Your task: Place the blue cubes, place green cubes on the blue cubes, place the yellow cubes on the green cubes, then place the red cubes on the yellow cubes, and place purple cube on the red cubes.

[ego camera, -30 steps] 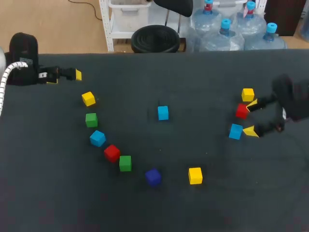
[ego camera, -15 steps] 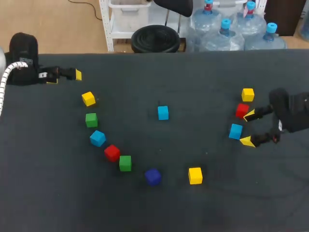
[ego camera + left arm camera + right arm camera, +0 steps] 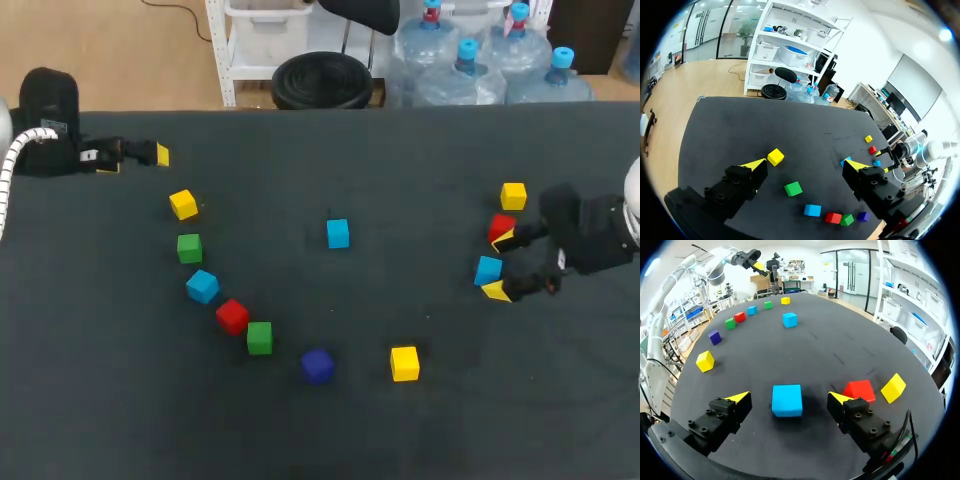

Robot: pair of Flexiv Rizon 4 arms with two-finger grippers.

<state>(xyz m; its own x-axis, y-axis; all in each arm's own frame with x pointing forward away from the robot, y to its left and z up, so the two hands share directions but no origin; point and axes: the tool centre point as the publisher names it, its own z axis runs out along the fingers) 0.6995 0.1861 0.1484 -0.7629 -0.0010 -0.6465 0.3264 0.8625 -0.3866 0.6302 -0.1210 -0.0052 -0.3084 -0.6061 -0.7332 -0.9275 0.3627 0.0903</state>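
Observation:
My right gripper [image 3: 498, 265] is open low over the table's right side, with a blue cube [image 3: 488, 270] between its spread fingers and a gap on each side [image 3: 787, 400]. A red cube [image 3: 501, 228] and a yellow cube [image 3: 513, 195] lie just beyond one finger. A second blue cube [image 3: 338, 233] sits mid-table. On the left a curved row runs yellow [image 3: 183, 204], green [image 3: 189, 247], blue [image 3: 202, 286], red [image 3: 232, 316], green [image 3: 259, 337], then the purple cube [image 3: 317, 366]. My left gripper [image 3: 135, 160] stands open and empty at the far left corner.
A lone yellow cube [image 3: 404, 363] lies near the front, right of the purple one. The dark table [image 3: 420, 160] is bare along the middle of its back edge. In the left wrist view the yellow cube [image 3: 775, 156] and green cube [image 3: 793, 188] lie below the gripper.
My right gripper has moved toward the front and a little left, from beside the red cube to straddling the right blue cube. The left arm and all cubes stayed put.

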